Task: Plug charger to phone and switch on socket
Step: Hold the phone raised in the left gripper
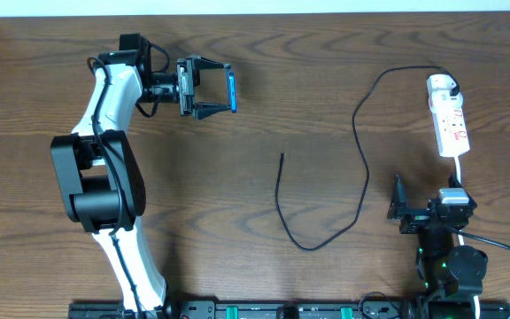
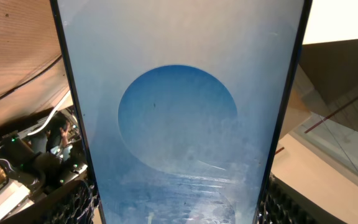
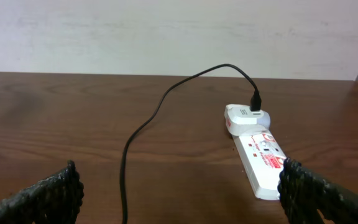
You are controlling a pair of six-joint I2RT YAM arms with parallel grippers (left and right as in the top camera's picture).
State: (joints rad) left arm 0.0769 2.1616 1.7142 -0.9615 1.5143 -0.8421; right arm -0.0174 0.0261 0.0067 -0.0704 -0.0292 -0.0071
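Left gripper (image 1: 223, 88) pinches the phone (image 2: 179, 112); right gripper (image 3: 179, 168), fingers spread, should grasp the cable (image 3: 123, 174) just behind its plug tip (image 1: 282, 157).

A robotics lab bench

A bare wood-grain table (image 1: 326, 80) is backed by a plain white wall (image 3: 166, 31); a left arm (image 1: 104, 177) and a right arm (image 1: 445, 261) are based at a black rail (image 1: 264, 311) with green lights along the frame's bottom edge.
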